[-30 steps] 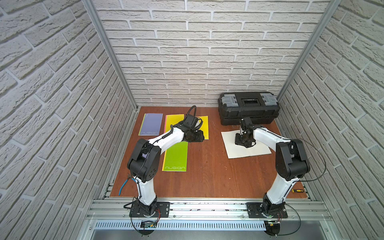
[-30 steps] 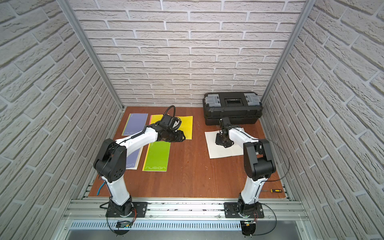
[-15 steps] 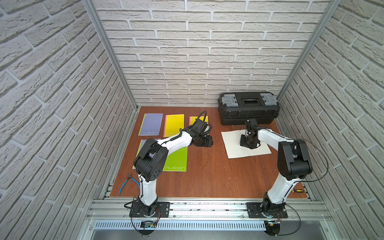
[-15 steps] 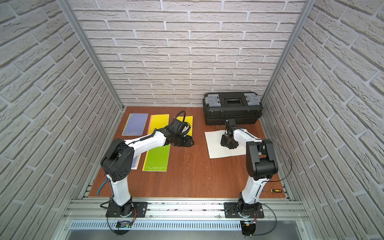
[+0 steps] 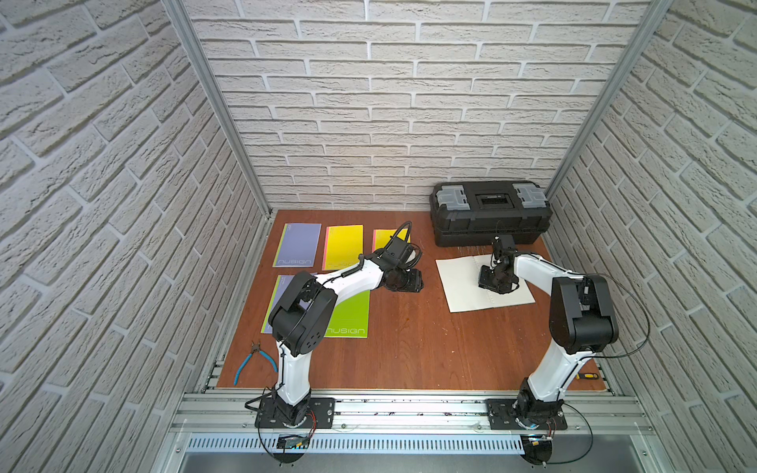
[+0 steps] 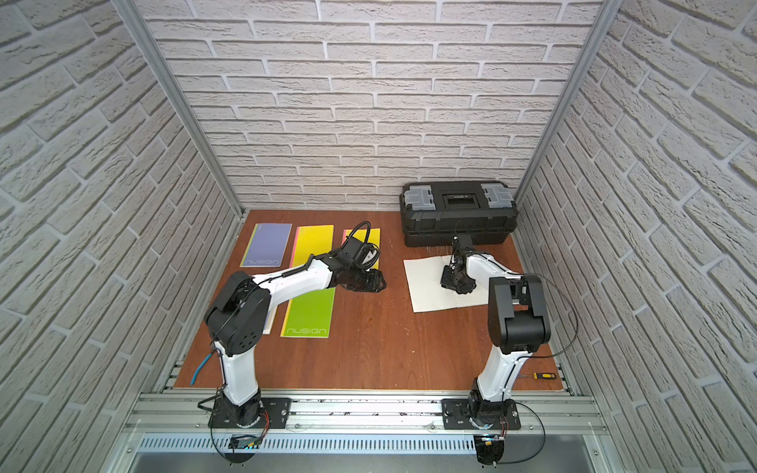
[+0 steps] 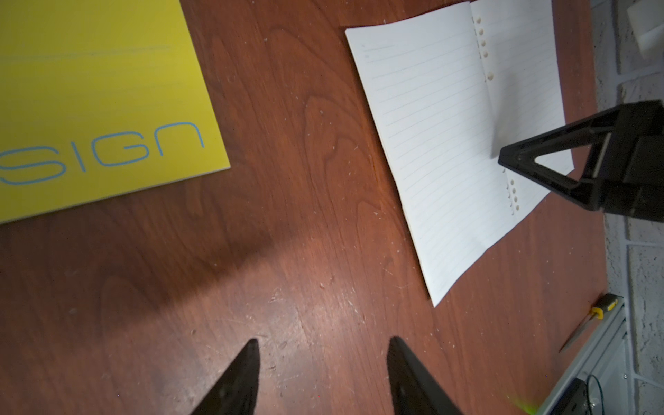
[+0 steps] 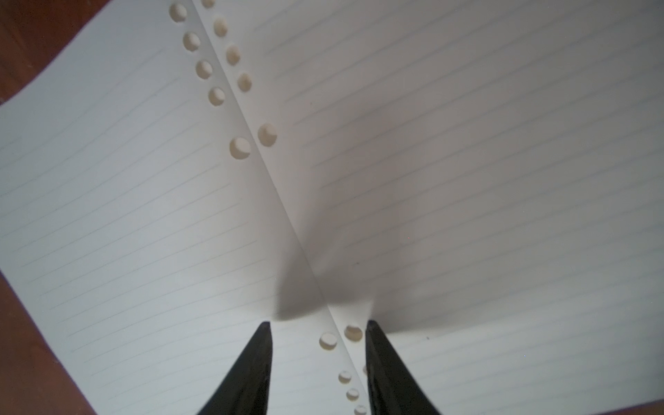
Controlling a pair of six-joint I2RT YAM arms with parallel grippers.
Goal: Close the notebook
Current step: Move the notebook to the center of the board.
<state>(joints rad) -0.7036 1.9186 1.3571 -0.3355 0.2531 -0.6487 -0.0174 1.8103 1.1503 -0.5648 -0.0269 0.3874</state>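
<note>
**Fig.** Open notebook [image 5: 463,282] lay flat on table [image 5: 409,348] before toolbox [image 5: 489,213]. Right pincer [image 8: 318,323] half-open, empty, astride spine [image 8: 287,215] — closing there risked creasing pages [image 8: 467,179]. Left pincer [image 7: 323,345] open, empty, above table, apart from notebook — notebook could slide unbraced.

Brown wooden surface [image 5: 409,348]: open white notebook [image 5: 463,282] right-centre, black toolbox [image 5: 489,217] rear right, closed coloured notebooks [image 5: 297,245] left, blue-handled pliers [image 5: 245,366] front left, screwdriver [image 5: 583,376] front right edge.
</note>
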